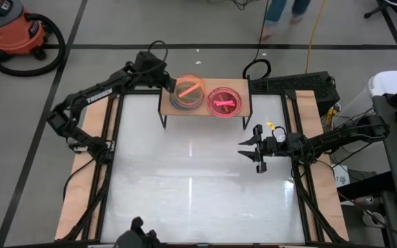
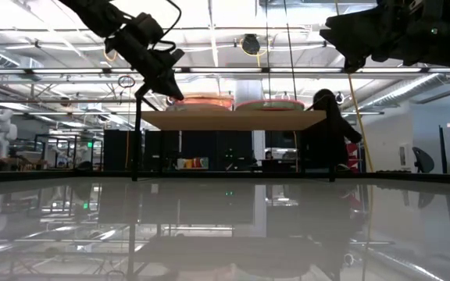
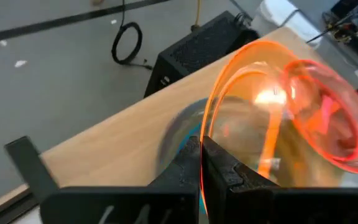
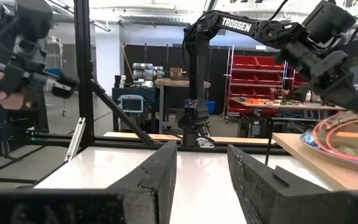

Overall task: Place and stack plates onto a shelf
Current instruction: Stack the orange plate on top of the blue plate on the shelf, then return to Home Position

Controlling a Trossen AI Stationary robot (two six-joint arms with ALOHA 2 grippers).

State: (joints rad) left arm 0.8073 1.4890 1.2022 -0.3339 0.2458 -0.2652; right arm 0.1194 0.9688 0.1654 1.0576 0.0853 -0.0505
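Note:
The shelf (image 1: pixel 205 109) is a light-wood board on black legs at the table's far edge. Two stacks of plates are on it: a left stack with a blue plate (image 3: pixel 182 134) showing, and a right stack topped by a pink plate (image 1: pixel 225 101). An orange plate (image 1: pixel 189 91) is over the left stack, with my left gripper (image 1: pixel 170 85) shut on it at the shelf's left end. My right gripper (image 1: pixel 253 153) hangs open over the table's right half, in front of the shelf, with nothing between its fingers. My left gripper pinches the orange plate's rim (image 3: pixel 202 163) between its two fingers, on the plate's left side. The fingers slant down from the table's far left. The plate is tilted over the left stack; whether it rests on the stack I cannot tell.
The white tabletop (image 1: pixel 191 193) lies bare in front of the shelf. A black box (image 1: pixel 302 84) stands behind the shelf's right end. On the floor beyond the table are an orange vacuum (image 1: pixel 16 34) and a person's legs (image 1: pixel 281 14).

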